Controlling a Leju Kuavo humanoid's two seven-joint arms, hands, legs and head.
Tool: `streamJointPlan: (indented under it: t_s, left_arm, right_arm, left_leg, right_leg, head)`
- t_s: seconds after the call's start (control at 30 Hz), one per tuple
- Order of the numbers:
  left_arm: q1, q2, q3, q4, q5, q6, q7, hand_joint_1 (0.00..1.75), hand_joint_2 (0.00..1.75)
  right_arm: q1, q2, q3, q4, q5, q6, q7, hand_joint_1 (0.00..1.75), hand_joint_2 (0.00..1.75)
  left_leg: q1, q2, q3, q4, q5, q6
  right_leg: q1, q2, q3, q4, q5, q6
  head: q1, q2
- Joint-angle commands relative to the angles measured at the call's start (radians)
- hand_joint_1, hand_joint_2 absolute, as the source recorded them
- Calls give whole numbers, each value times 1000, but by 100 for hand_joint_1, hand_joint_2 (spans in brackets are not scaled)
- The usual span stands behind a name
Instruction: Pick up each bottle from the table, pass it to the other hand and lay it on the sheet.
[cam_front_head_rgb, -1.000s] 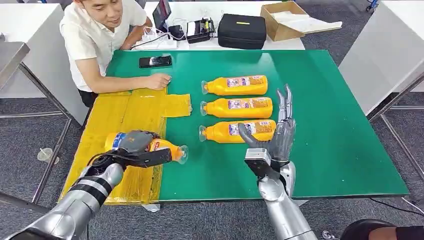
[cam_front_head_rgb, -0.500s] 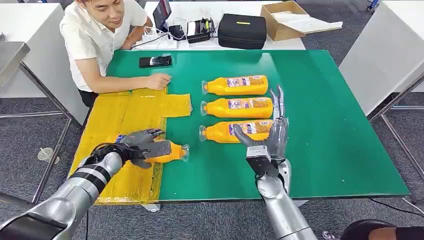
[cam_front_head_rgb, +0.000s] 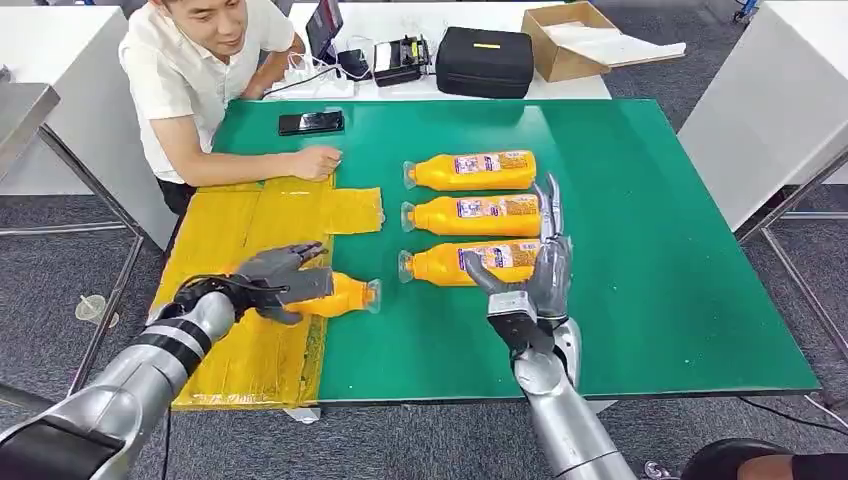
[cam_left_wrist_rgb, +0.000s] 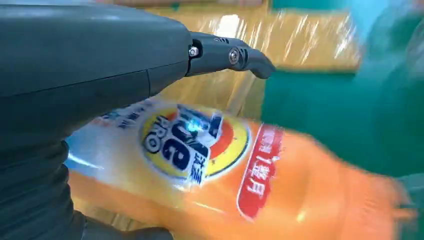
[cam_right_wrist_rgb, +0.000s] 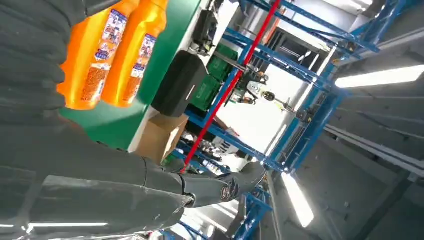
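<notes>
Release stage of the hand-over cycle. Orange bottle (cam_front_head_rgb: 335, 296) lies on its side across the edge of the yellow sheet (cam_front_head_rgb: 250, 230), neck and cap over the green counter (cam_front_head_rgb: 650, 250). My left hand (cam_front_head_rgb: 283, 281) rests on its label end with fingers (cam_front_head_rgb: 303, 251) spread, not clamped. To finish well I should lift straight off so the bottle does not roll, and nudge it fully onto the sheet if needed. My right hand (cam_front_head_rgb: 543, 268), fingers apart and holding nothing, stands beside the nearest of three waiting bottles (cam_front_head_rgb: 472, 262).
</notes>
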Motion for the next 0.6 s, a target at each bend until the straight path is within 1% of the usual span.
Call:
streamJointPlan:
  t_s: [0.03, 0.07, 0.1, 0.13, 0.17, 0.2, 0.27, 0.33, 0.37, 0.43, 0.53, 0.57, 0.6]
  left_arm:
    - [-4, 30, -33, -82, 37, 13, -25, 0, 175]
    - [12, 36, -25, -119, 65, 29, -44, 0, 175]
    - [33, 43, -19, -172, 87, 47, -63, 0, 175]
    - [60, 49, -13, -234, 100, 78, -82, 0, 175]
    - [100, 43, 5, -304, 128, 97, -87, 0, 175]
    - [122, 41, 9, -344, 150, 81, -84, 0, 175]
    - [147, 53, -20, -410, 170, 50, -72, 0, 175]
    - [149, 63, -46, -433, 170, 51, -70, 0, 175]
    - [147, 69, -61, -444, 171, 52, -70, 0, 175]
    - [147, 69, -61, -444, 171, 52, -70, 0, 175]
    - [142, 74, -65, -443, 172, 46, -69, 0, 175]
    - [138, 81, -76, -443, 174, 31, -71, 0, 175]
    - [133, 94, -88, -448, 175, 15, -74, 0, 175]
  right_arm:
    - [-49, -40, 24, 91, 42, -24, 1, 0, 175]
    - [-55, -50, 32, 104, 83, -41, 19, 0, 175]
    - [-58, -60, 36, 113, 98, -44, 22, 0, 175]
    - [-58, -63, 31, 116, 95, -36, 23, 0, 175]
    - [-56, -65, 21, 116, 89, -25, 23, 0, 175]
    - [-53, -65, 17, 115, 88, -21, 22, 0, 175]
    - [-46, -62, 9, 113, 81, -9, 19, 0, 175]
    - [-41, -62, 7, 113, 80, 0, 19, 0, 175]
    - [-40, -67, 11, 115, 85, 8, 16, 0, 175]
    - [-40, -67, 11, 115, 85, 8, 16, 0, 175]
    - [-40, -68, 11, 118, 85, 10, 16, 0, 175]
    - [-40, -69, 10, 117, 85, 14, 16, 0, 175]
    - [-39, -71, 8, 116, 86, 15, 15, 0, 175]
  left_leg:
    - [2, 3, 1, 1, -1, 0]
    - [1, 3, 1, 1, -1, 0]
    - [2, 3, 1, 1, -1, 0]
    - [1, 3, 1, 1, -1, 0]
    - [2, 4, 2, 2, -2, 0]
    - [1, 2, 1, 0, -1, 0]
    - [2, 3, 2, 1, -2, 0]
    - [1, 3, 1, 1, -1, 0]
    - [2, 3, 2, 1, -2, 0]
    - [1, 2, 0, 1, -1, 0]
    - [2, 2, 0, 1, -1, 0]
    - [1, 1, 0, 1, -1, 0]
    - [2, 2, 0, 1, -1, 0]
  right_leg:
    - [3, 1, 2, 0, 0, -4]
    - [2, 1, 1, 0, 0, -3]
    - [3, 1, 2, 0, 0, -4]
    - [2, 1, 1, -1, 0, -3]
    - [3, 2, 2, 0, 0, -5]
    - [1, 1, 1, -1, 0, -3]
    - [4, 1, 3, -1, -1, -5]
    - [2, 1, 1, -1, 0, -3]
    - [3, 1, 3, -1, -1, -4]
    - [1, 1, 0, 0, 0, -3]
    - [3, 0, 0, 0, 0, -4]
    - [1, 0, 0, 0, 0, -3]
    - [3, 0, 1, 0, 0, -4]
  head:
    - [0, 0]
    - [0, 0]
    - [0, 0]
    - [0, 0]
    - [0, 0]
    - [0, 0]
    - [0, 0]
    - [0, 0]
    - [0, 0]
    - [0, 0]
    - [0, 0]
    - [0, 0]
    - [0, 0]
